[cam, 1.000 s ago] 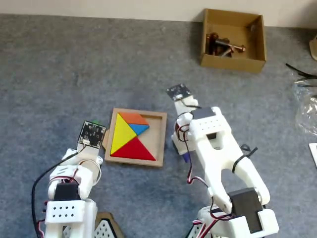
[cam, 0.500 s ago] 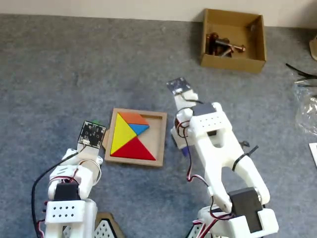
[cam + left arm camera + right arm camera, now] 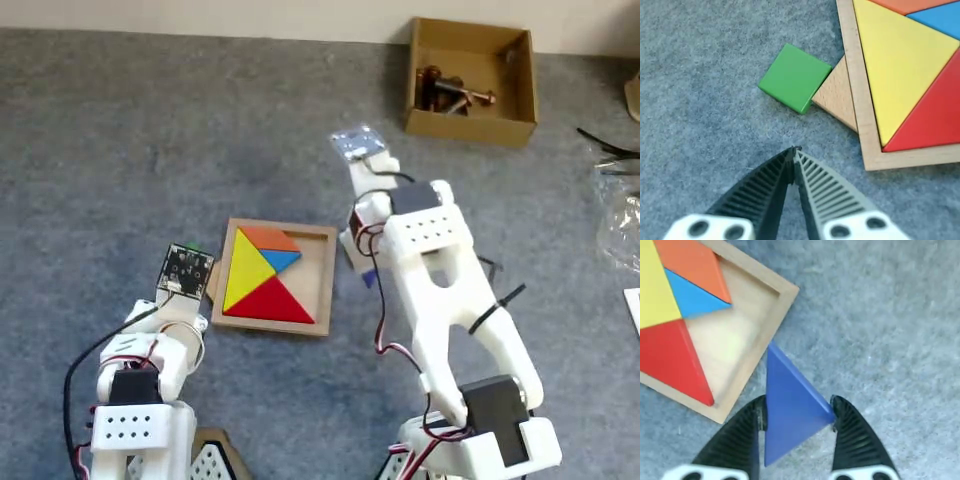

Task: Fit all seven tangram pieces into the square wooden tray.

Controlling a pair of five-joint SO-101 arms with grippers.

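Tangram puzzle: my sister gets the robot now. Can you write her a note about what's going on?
Right gripper: shut on the dark blue triangle, just outside the tray.
Left gripper: shut, empty, above the carpet near the green square and plain wooden triangle, both beside the tray.
Done: yellow, red, orange and light blue pieces in the tray.
Left to place: those three pieces.
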